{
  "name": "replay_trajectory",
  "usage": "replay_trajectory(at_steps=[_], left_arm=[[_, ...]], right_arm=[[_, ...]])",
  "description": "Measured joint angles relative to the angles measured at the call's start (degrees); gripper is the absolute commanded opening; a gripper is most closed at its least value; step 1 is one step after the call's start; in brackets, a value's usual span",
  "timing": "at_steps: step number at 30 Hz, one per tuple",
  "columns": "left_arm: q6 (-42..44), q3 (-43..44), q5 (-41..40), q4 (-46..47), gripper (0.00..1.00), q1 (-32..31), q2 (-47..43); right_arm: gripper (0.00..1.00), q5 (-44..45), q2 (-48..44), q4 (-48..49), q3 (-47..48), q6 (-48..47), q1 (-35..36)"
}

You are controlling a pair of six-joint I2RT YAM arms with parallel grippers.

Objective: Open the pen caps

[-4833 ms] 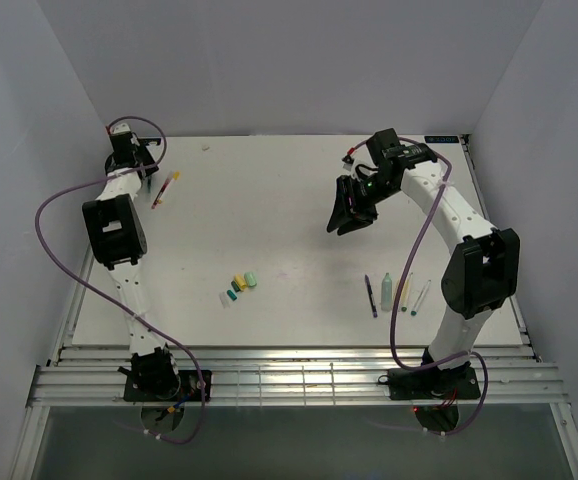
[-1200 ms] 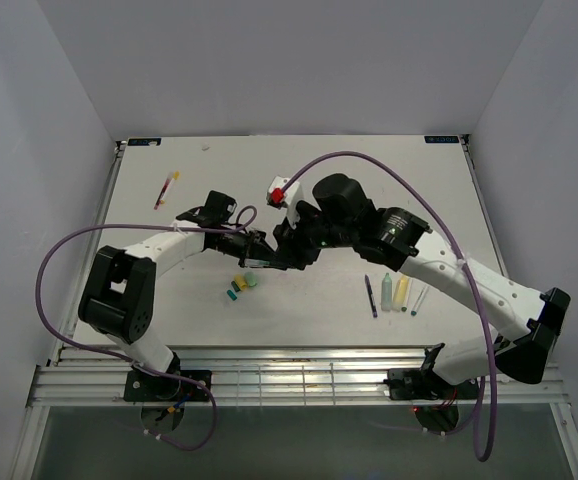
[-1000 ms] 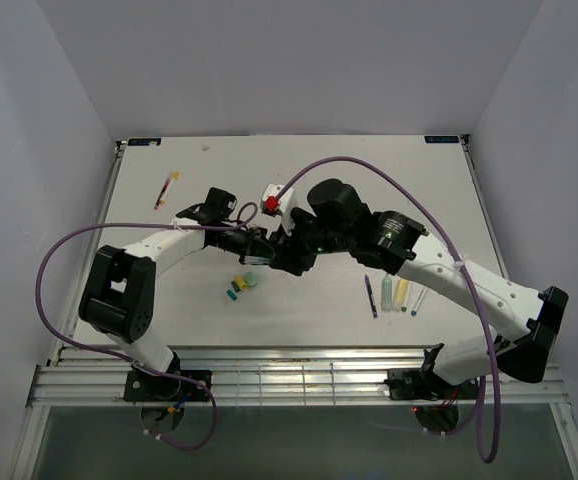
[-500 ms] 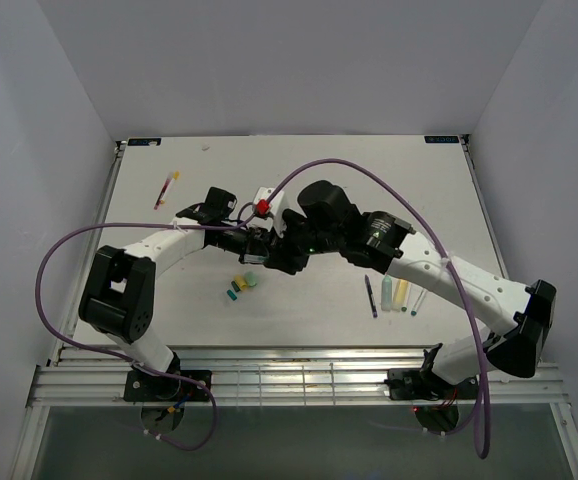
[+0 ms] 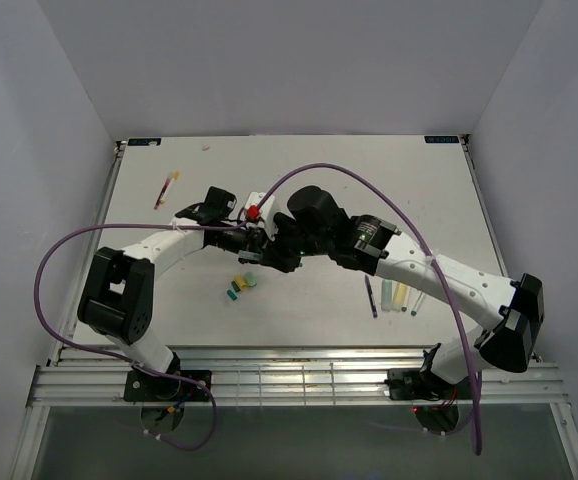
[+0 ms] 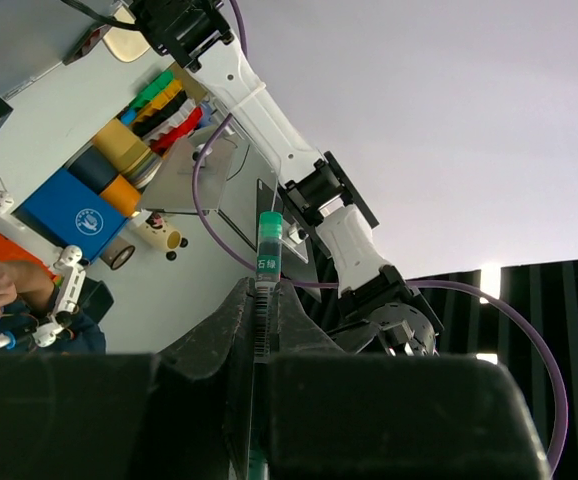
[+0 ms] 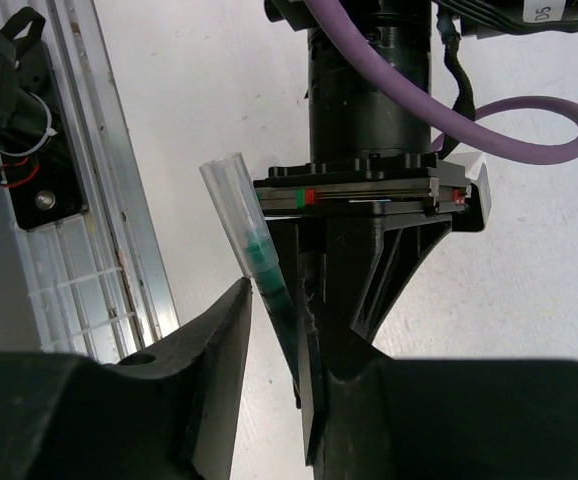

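Black, matte plastic fingers of the left gripper are pressed together on a thin pen, which stands out beyond their tips. Its barrel is clear with fine dark print, and it has a green section near the end. From the right wrist, that end wears a translucent, tube-shaped cap with a green tip showing inside.

The right gripper has its jaws narrowly apart around the same pen, just below the cap. A sliver of white table shows between one finger and the barrel; whether the other finger touches it I cannot tell.

Both grippers meet above the middle of the smooth white table. Just beside them lie the loose caps, stubby yellow, pale-green and teal cylinders. Several slender pens lie well apart to the right. A glossy purple cable loops off the left wrist.
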Motion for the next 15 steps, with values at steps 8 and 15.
replay_trajectory(at_steps=[8, 15], left_arm=[[-0.66, 0.0, -0.26, -0.11, 0.0, 0.0, 0.0], [-1.16, 0.79, -0.35, -0.09, 0.0, -0.09, 0.0]], right_arm=[[0.37, 2.99, -0.83, 3.52, -3.69, -0.31, 0.33], [0.31, 5.6, -2.78, 6.12, -6.29, -1.36, 0.96]])
